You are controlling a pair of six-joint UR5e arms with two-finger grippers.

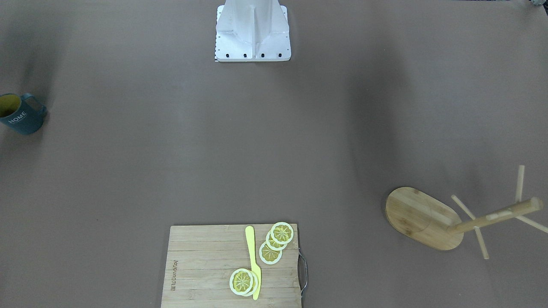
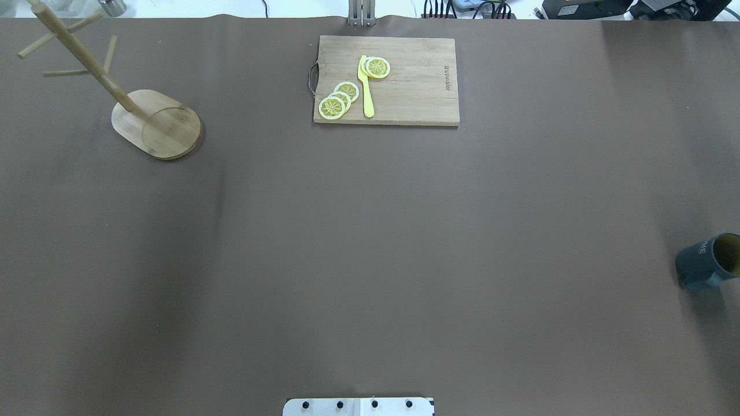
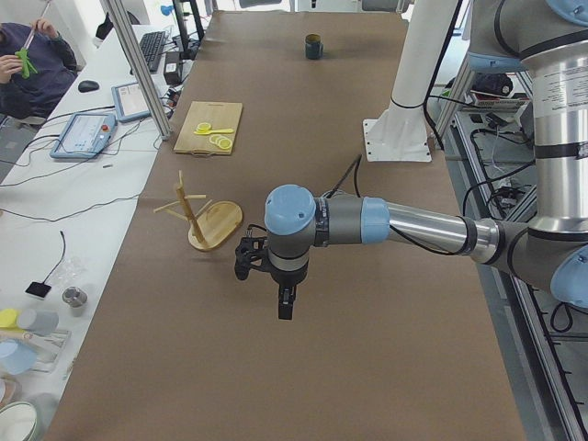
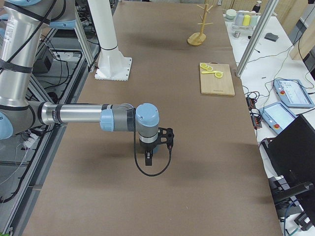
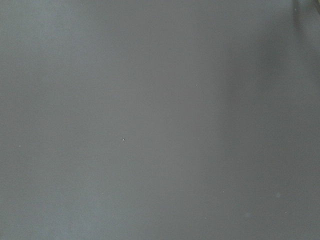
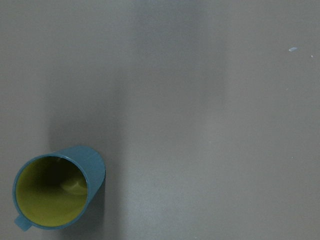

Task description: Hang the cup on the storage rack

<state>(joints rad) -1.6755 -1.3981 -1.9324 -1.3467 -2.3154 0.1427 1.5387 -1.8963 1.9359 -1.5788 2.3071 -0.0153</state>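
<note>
The dark teal cup (image 1: 19,113) with a yellow inside stands upright near the table's right end (image 2: 708,263). The right wrist view looks down into the cup (image 6: 55,192) at its lower left. The bamboo storage rack (image 1: 424,218) stands at the far left (image 2: 156,124), its pegs bare. My left gripper (image 3: 280,303) hangs over bare table, nearer the camera than the rack (image 3: 207,220). My right gripper (image 4: 149,157) hangs over bare table. Both grippers show only in the side views, so I cannot tell whether they are open or shut.
A bamboo cutting board (image 2: 416,98) with lemon slices (image 2: 338,101) and a yellow knife (image 2: 366,86) lies at the far middle of the table. The white robot pedestal (image 1: 252,30) stands at the near edge. Operator desks border the table's far side.
</note>
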